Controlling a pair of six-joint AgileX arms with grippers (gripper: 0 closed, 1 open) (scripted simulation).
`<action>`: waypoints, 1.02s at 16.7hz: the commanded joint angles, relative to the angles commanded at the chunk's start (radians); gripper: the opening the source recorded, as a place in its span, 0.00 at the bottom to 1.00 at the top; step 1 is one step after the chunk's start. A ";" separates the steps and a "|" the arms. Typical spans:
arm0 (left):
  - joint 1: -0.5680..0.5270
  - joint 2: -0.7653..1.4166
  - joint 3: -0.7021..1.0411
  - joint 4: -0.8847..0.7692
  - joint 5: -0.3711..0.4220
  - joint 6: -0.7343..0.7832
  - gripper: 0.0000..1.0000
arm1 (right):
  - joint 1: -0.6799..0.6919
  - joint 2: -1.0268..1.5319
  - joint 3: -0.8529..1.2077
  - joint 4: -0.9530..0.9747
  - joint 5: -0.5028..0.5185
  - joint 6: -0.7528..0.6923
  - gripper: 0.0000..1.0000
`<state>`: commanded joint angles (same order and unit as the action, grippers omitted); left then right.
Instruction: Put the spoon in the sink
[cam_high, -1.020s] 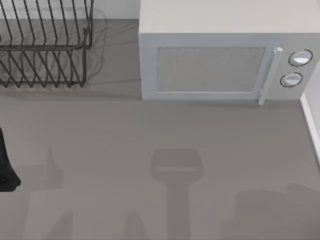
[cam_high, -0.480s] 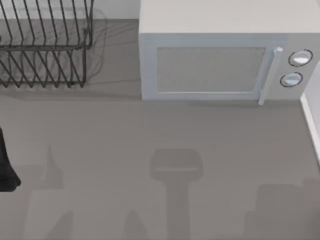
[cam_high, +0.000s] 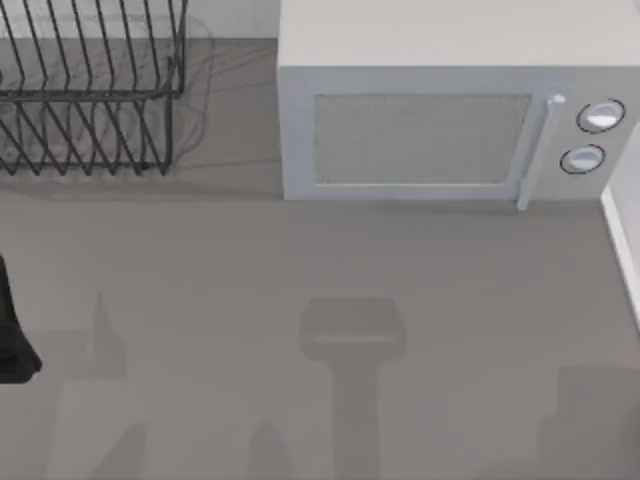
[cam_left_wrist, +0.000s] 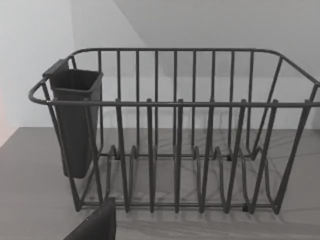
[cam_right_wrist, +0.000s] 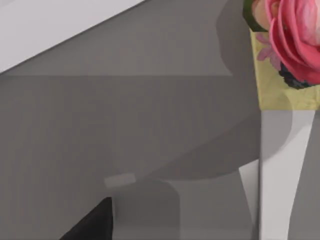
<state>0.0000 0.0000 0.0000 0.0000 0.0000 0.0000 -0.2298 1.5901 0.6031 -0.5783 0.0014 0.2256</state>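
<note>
One grey tabletop (cam_high: 200, 260) is carrying everything. At its back, a white microwave (cam_high: 440, 120) is sitting with its door shut and its handle (cam_high: 537, 150) towards the right. Left of the microwave and just apart from it, a dark wire dish rack (cam_high: 90, 100) is standing upright, with a dark utensil cup (cam_left_wrist: 75, 120) hanging on one end. Far left of the microwave and nearer the front, the left arm (cam_high: 12, 330) is reaching in. The left claw (cam_left_wrist: 97, 225) is facing the rack, clear of it. The right claw (cam_right_wrist: 92, 225) is hanging over bare tabletop near a yellow flower-printed panel (cam_right_wrist: 287, 50). Whether either claw is apart or together, I cannot tell. Where the spoon is lying, I cannot tell either.
</note>
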 joint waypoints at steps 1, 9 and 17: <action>0.000 0.000 0.000 0.000 0.000 0.000 1.00 | 0.000 0.000 0.000 0.000 0.000 0.000 1.00; 0.000 0.000 0.000 0.000 0.000 0.000 1.00 | 0.000 0.000 0.000 0.000 0.000 0.000 0.55; 0.000 0.000 0.000 0.000 0.000 0.000 1.00 | 0.000 0.000 0.000 0.000 0.000 0.000 0.00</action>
<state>0.0000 0.0000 0.0000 0.0000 0.0000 0.0000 -0.2298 1.5901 0.6031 -0.5783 0.0014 0.2256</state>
